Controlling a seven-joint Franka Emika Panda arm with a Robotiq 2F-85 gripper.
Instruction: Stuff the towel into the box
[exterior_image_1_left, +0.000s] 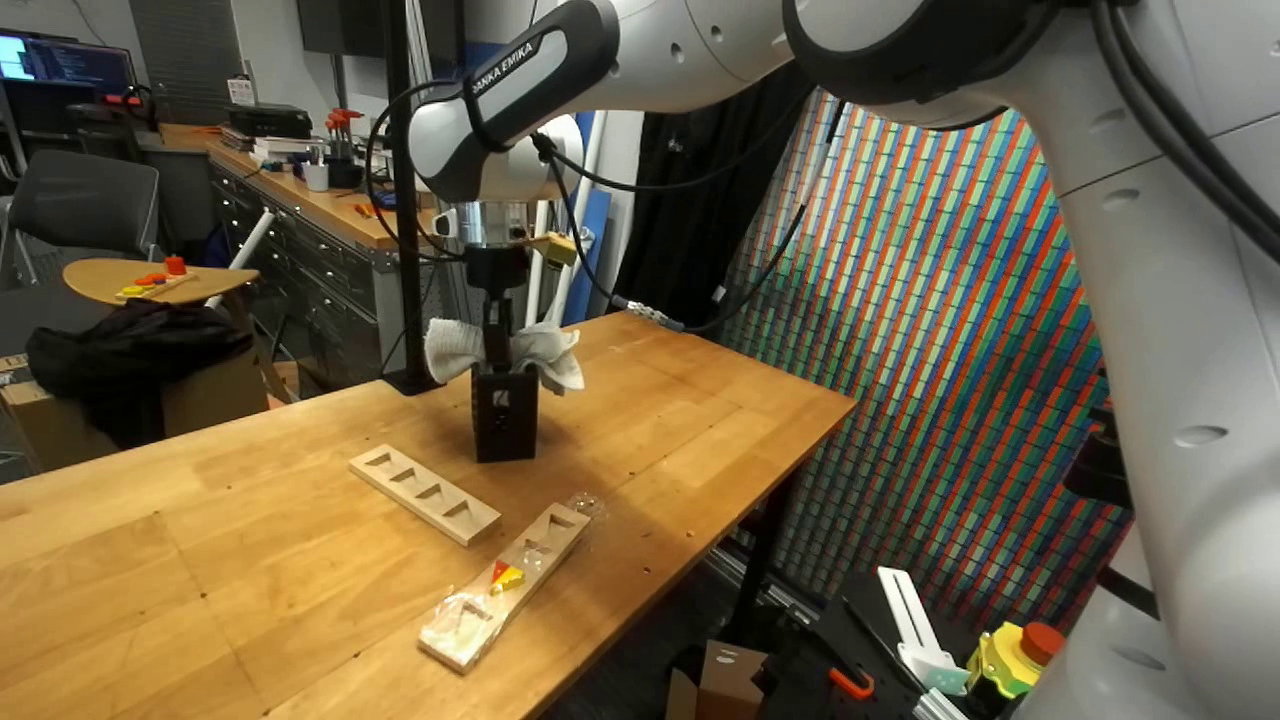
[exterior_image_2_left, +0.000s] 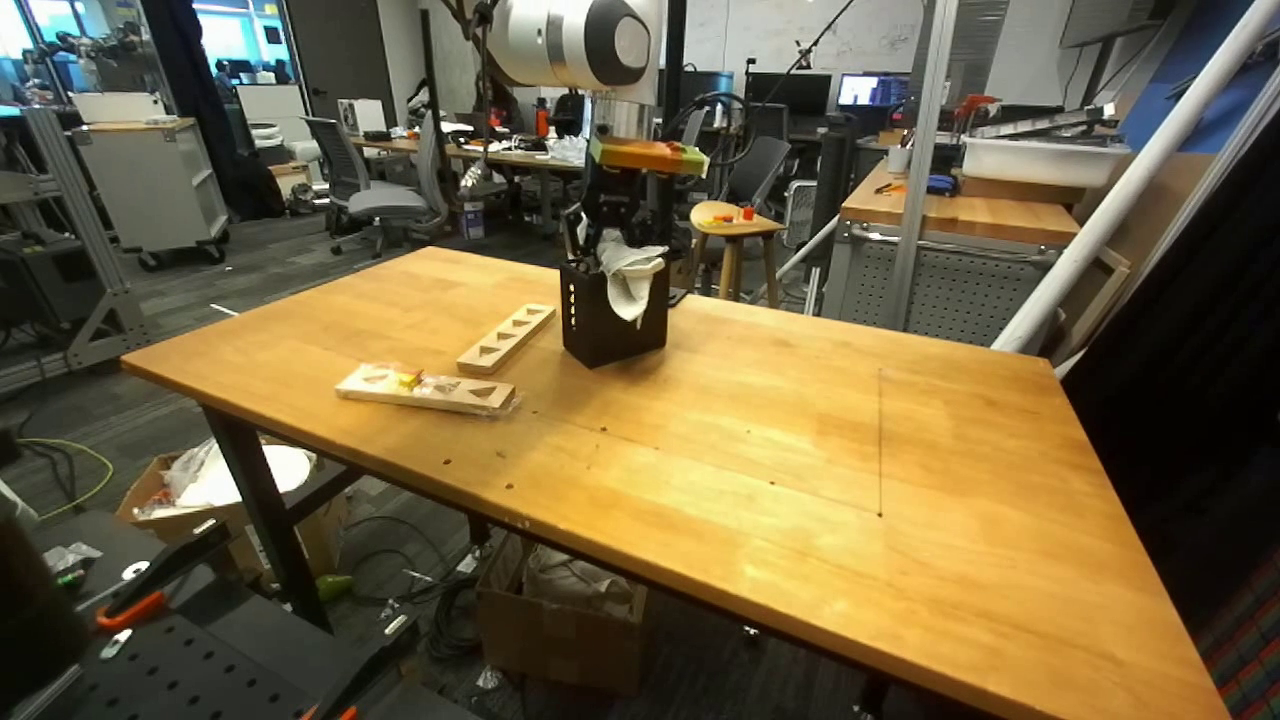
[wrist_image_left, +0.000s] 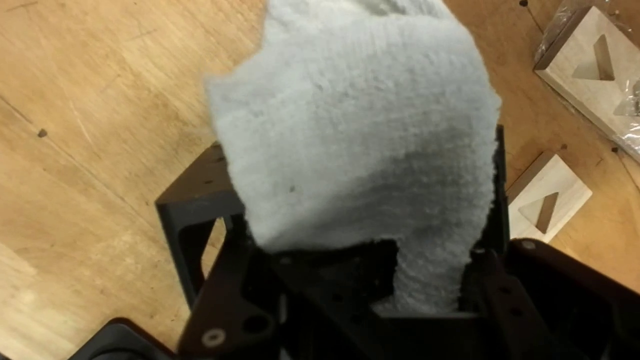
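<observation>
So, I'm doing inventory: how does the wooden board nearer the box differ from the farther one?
The nearer board looks bare; the farther board has clear plastic on it. The nearer board's cutouts look empty; the farther board carries red and yellow pieces. Both have triangular cutouts.

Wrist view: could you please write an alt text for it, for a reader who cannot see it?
A pale towel fills the centre, hiding much of a black box beneath it on a wooden table. Dark fingers show at the bottom; two wooden boards with triangular hollows lie partly in view at right.
</observation>
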